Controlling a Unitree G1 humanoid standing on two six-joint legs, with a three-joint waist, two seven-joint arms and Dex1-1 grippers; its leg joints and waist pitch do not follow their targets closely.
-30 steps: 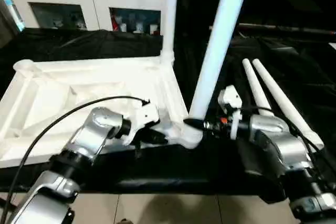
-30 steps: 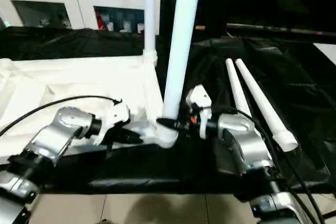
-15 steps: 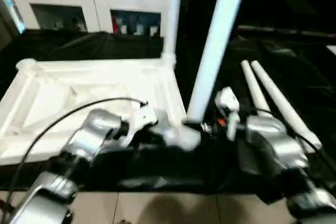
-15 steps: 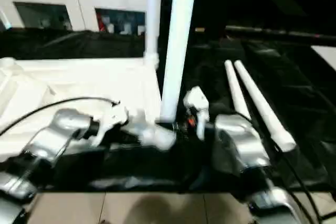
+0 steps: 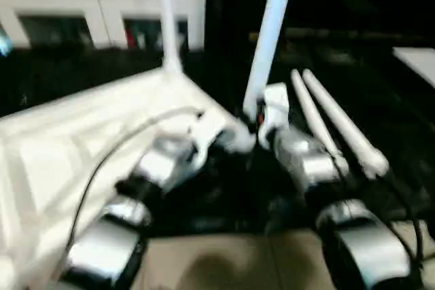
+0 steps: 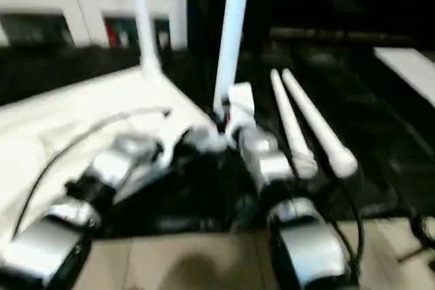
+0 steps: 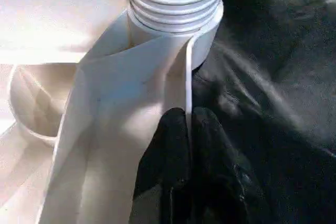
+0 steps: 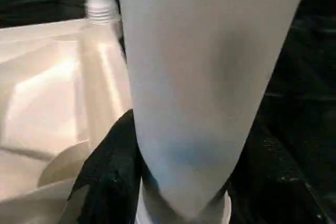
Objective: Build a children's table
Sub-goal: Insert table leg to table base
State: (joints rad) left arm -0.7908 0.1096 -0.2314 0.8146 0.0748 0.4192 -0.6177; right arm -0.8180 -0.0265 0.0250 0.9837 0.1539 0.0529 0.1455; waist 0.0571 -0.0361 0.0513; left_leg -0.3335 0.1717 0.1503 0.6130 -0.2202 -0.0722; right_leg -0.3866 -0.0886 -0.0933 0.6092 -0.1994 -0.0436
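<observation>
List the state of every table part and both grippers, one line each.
Table top: underside up on the black cloth.
Near leg: upright in its corner socket.
Far leg: upright in its socket.
Two spare legs: lying loose.
Left gripper: shut on the top's rim.
Right gripper: around the near leg's base.

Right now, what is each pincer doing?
Left pincer: shut on the table top's thin edge rib.
Right pincer: clamped around the upright leg near its socket.

table top (image 7: 63, 30): smooth white plastic | cloth (image 7: 273, 66): black, faintly shiny
</observation>
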